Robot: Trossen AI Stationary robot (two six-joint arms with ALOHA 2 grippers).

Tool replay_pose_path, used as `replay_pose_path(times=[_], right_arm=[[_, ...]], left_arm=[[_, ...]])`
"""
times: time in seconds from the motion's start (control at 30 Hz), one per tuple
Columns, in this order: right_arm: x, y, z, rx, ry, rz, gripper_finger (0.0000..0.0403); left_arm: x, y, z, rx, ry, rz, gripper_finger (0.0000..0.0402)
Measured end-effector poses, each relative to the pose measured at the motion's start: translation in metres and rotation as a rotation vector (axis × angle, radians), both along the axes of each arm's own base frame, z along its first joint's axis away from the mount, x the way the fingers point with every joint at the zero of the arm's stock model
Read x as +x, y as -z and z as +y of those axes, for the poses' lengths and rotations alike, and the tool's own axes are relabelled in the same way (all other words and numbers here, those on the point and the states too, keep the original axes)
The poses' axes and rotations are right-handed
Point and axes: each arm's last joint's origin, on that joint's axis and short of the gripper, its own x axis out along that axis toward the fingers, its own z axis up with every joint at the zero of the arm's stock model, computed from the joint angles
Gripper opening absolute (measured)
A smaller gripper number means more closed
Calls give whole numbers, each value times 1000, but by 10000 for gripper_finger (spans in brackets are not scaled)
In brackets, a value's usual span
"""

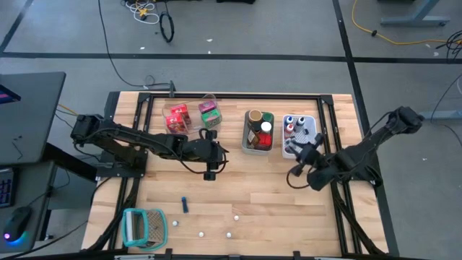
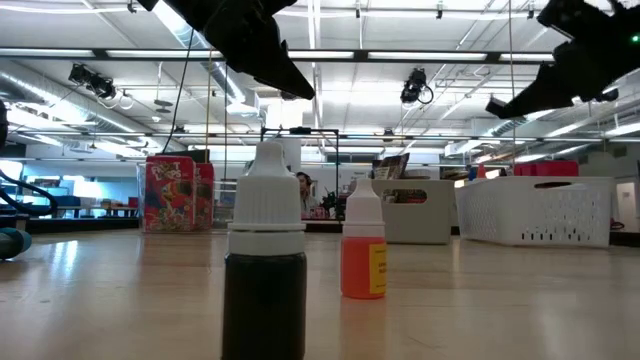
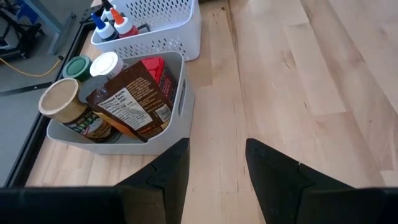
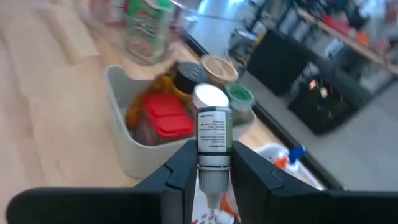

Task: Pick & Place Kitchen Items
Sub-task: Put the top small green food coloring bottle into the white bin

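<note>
My right gripper (image 4: 213, 163) is shut on a small dark bottle (image 4: 214, 134) with a white label and a white cap. It hangs in the air near the white bin (image 1: 299, 128) and the grey bin (image 1: 258, 132). The grey bin (image 4: 134, 149) holds jars, a brown packet and a red-lidded thing. My left gripper (image 3: 217, 165) stands open over bare wood beside the grey bin (image 3: 177, 109), with nothing between its fingers. Red and green packets (image 1: 191, 115) sit in a clear bin at the far left. A dark bottle (image 2: 265, 270) and an orange bottle (image 2: 363, 250) stand upright on the table. My right gripper pinches the bottle's labelled body (image 4: 214, 149) between its two fingers. The bottle lies along the fingers, its white cap (image 4: 212, 190) toward the wrist and its base pointing away. It is lifted clear of the table and the bins.
The white bin (image 3: 158, 28) holds several small capped bottles. A teal-and-white ribbed holder (image 1: 144, 227) lies at the near left corner. A small blue thing (image 1: 184, 205) and tiny white pieces (image 1: 234, 214) dot the near part of the table. Bare wood lies between the arms.
</note>
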Motion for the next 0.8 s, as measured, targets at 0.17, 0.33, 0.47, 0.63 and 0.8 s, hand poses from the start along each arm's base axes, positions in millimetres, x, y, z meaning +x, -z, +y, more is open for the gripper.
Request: replay_pose_path(times=[0.17,0.33,0.47,0.63,0.8], right_arm=[[-5,4,-8,85,109,-47,87],[-10,8,-17,149,207,-55,88],[-14,19,-25,189,297,-80,88],[-22,40,-34,225,366,-55,88],[-25,47,-38,217,394,-44,88]], left_arm=[[0,0,0,-1,-2,0,166],[0,0,0,-17,-14,-9,166],[2,-3,0,-27,-18,-36,166],[2,-3,0,-30,-20,-46,166],[2,-3,0,-29,-20,-45,166]])
